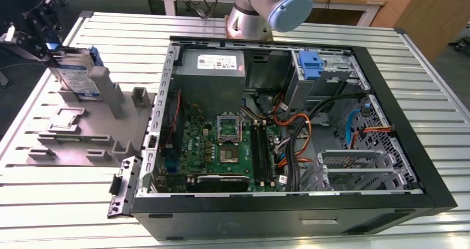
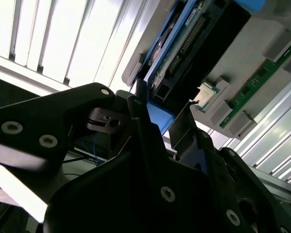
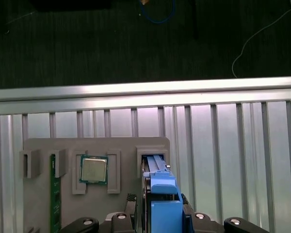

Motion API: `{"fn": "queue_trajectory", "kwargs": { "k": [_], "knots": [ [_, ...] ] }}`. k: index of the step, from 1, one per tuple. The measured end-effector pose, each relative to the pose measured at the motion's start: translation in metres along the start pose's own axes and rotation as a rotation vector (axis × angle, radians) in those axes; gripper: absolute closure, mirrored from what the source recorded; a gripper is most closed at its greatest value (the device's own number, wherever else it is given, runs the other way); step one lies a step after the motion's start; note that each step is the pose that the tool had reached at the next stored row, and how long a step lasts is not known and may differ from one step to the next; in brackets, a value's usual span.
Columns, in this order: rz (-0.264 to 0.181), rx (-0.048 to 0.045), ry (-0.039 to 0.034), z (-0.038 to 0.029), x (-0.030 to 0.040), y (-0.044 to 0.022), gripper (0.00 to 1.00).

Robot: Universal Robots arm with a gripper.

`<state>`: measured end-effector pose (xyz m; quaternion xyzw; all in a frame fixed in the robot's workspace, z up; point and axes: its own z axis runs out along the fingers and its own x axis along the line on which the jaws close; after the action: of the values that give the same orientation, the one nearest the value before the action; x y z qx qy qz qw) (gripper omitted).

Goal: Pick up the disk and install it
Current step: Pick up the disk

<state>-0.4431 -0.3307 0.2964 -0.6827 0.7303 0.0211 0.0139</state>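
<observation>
While the disk stands on edge in a slot of the grey fixture, at the exterior view's left and well apart from the open computer case, the gripper sits at its upper end. In the first wrist view the disk's blue carrier frame lies within the gripper's gap, near a processor chip parked on the same fixture. Whether the gripper has clamped the frame or merely straddles it cannot be told. By this evidence the pick-up is at the grasping stage: the lift is not yet made, and installation in the case is wholly outstanding.
</observation>
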Motion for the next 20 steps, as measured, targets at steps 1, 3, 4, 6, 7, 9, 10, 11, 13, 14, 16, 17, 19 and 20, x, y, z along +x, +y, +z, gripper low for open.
{"fn": "queue_trajectory", "kwargs": {
  "k": [1, 3, 4, 6, 7, 9, 10, 11, 13, 14, 16, 17, 19, 20],
  "knots": [
    [0.0, 0.0002, -0.0001, 0.0001, 0.0, 0.0005, 0.55],
    [0.0, 0.0001, -0.0003, 0.0001, 0.0, 0.0009, 0.55],
    [0.0, 0.0001, -0.0003, 0.0002, -0.0001, 0.0009, 0.55],
    [0.0, 0.0001, -0.0003, 0.0002, -0.0003, 0.0011, 0.55],
    [0.0, 0.0001, -0.0003, 0.0002, -0.0003, 0.0011, 0.55],
    [0.0, 0.0001, -0.0003, 0.0003, -0.0004, 0.001, 0.55],
    [0.0, 0.0001, -0.0003, 0.0002, -0.0004, 0.001, 0.56],
    [0.0, 0.0, -0.0002, 0.0002, -0.0004, 0.001, 0.56],
    [0.0, 0.0001, -0.0003, 0.0003, -0.0004, 0.001, 0.64],
    [0.0, 0.0001, -0.0003, 0.0003, -0.0004, 0.001, 0.64],
    [0.0, 0.0001, -0.0003, 0.0003, -0.0005, 0.0011, 0.64],
    [0.0, 0.0001, -0.0003, 0.0003, -0.0005, 0.0011, 0.64],
    [0.0, 0.0001, -0.0003, 0.0003, -0.0006, 0.0011, 0.64],
    [0.0, 0.0001, -0.0003, 0.0003, -0.0006, 0.0011, 0.64]
  ]
}}
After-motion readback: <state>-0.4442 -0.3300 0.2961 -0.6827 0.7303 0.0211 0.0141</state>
